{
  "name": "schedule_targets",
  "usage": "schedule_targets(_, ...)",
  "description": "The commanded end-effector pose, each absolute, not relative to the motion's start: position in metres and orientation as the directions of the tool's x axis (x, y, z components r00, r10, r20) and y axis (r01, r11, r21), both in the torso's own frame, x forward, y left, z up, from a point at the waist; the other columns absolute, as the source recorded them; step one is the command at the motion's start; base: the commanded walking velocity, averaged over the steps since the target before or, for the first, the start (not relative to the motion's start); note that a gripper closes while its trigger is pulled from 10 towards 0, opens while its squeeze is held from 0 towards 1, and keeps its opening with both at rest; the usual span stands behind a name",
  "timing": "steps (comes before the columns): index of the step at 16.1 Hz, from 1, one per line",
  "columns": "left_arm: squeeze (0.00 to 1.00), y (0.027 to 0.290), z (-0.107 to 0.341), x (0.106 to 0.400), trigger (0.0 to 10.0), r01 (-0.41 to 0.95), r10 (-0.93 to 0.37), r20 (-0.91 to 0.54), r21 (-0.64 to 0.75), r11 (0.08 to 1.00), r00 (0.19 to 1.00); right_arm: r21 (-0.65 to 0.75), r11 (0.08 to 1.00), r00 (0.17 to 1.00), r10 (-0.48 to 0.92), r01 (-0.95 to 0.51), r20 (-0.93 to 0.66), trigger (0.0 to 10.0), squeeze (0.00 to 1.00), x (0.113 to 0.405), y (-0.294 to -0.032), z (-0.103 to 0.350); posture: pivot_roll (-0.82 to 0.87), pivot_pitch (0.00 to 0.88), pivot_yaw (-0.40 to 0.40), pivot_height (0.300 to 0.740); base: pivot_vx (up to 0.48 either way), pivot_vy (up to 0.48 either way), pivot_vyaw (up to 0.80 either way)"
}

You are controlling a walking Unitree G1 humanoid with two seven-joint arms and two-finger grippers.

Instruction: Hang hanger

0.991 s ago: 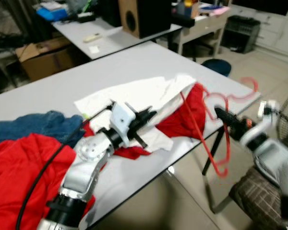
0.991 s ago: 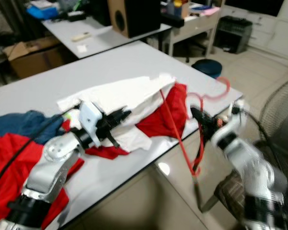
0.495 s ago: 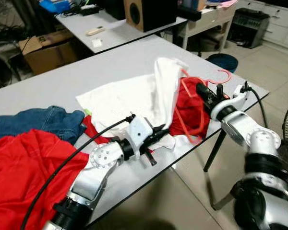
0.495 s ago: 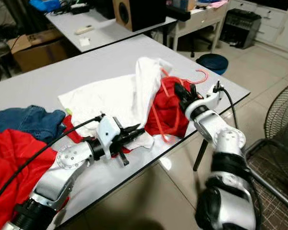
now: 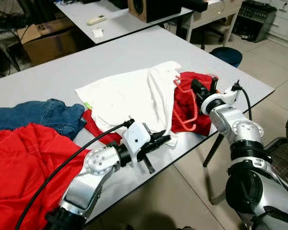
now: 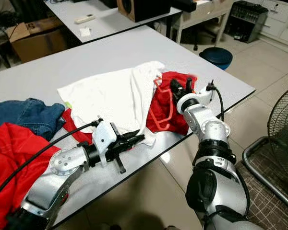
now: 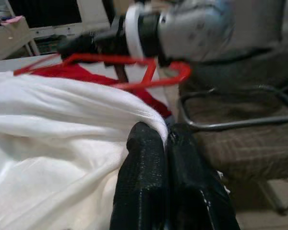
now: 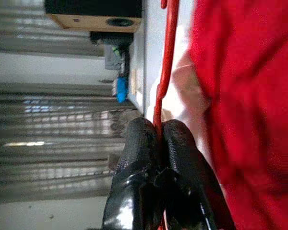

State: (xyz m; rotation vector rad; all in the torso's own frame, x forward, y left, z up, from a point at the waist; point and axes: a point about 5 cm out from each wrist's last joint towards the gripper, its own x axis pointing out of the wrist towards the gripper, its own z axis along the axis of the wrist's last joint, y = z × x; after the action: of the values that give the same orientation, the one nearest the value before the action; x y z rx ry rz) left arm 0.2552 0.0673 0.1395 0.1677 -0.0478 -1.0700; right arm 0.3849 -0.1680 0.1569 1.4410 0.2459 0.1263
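I have the right gripper [image 8: 158,139] pinched tight on the thin bar of the red hanger [image 5: 187,103], the two black fingers [image 8: 139,153] closed with the plastic rod running between them. The hanger sits over the right-hand part of the grey table [image 5: 62,76], lying against a red garment [image 5: 201,105] and just beside the raised fold of a white shirt [image 5: 129,96]. Its frame stands roughly on edge rather than flat: from the head cameras its long side runs from near the gripper down toward the table's near edge, with a rounded corner lowest. The hook end is hard to pick out against the red cloth, so I cannot say which way it points.

My left gripper [image 7: 165,143] is near the table's front edge, its fingers pressed together on the hem of the white shirt, which bulges up just behind the fingertips in the left wrist view. The hanger shows beyond that fold, held by the right arm.

Further left on the table lie a pair of blue jeans [image 5: 33,117] and a second red garment [image 5: 24,167], touching one another. A cardboard box [image 5: 48,40] stands on the floor behind the table, and a second table with a wooden speaker [image 6: 144,8] sits beyond.
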Motion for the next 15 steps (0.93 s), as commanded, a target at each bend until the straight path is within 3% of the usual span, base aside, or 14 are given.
schedule_targets(1, 0.00, 0.055, 0.141, 0.241, 0.0, 0.925, -0.930, -0.028, 0.119, 0.360, 0.366, 0.994, 0.101, 0.993, 0.113, 0.032, -0.044, 10.0, 0.00, 0.392, -0.184, 0.175, 0.02, 0.122, 0.069, 0.740, 0.000, 0.000, 0.00)
schedule_targets(6, 0.00, 0.036, 0.130, 0.227, 0.0, 0.960, -0.954, -0.127, 0.093, 0.262, 0.273, 1.000, 0.018, 0.997, 0.070, 0.021, -0.023, 10.0, 0.00, 0.400, -0.180, 0.182, 0.03, 0.120, 0.075, 0.740, 0.000, 0.000, 0.00)
schedule_targets(8, 0.00, 0.027, 0.143, 0.235, 0.0, 0.948, -0.950, -0.037, 0.096, 0.305, 0.309, 0.994, 0.111, 0.997, 0.077, 0.020, -0.029, 10.0, 0.00, 0.402, -0.175, 0.184, 0.03, 0.116, 0.074, 0.740, 0.000, 0.000, 0.00)
schedule_targets(10, 0.00, 0.023, 0.151, 0.235, 0.0, 0.951, -0.953, 0.014, 0.065, 0.302, 0.301, 0.991, 0.134, 0.997, 0.073, 0.018, -0.028, 10.0, 0.00, 0.402, -0.173, 0.183, 0.03, 0.113, 0.074, 0.740, 0.000, 0.000, 0.00)
schedule_targets(11, 0.00, 0.011, 0.166, 0.223, 0.0, 0.980, -0.975, 0.102, -0.043, 0.196, 0.199, 0.994, 0.099, 0.999, 0.022, 0.041, -0.043, 10.0, 0.00, 0.403, -0.174, 0.180, 0.03, 0.105, 0.075, 0.740, 0.000, 0.000, 0.00)
schedule_targets(13, 0.00, 0.001, 0.166, 0.213, 0.0, 0.988, -0.982, 0.123, -0.070, 0.135, 0.143, 0.995, 0.088, 0.999, 0.014, 0.047, -0.048, 10.0, 0.00, 0.404, -0.167, 0.180, 0.02, 0.099, 0.074, 0.740, 0.000, 0.000, 0.00)
schedule_targets(15, 0.00, -0.004, 0.169, 0.213, 0.0, 0.989, -0.980, 0.138, -0.056, 0.138, 0.145, 0.995, 0.085, 0.998, -0.003, 0.060, -0.060, 10.0, 0.00, 0.405, -0.161, 0.181, 0.02, 0.093, 0.073, 0.740, 0.000, 0.000, 0.00)
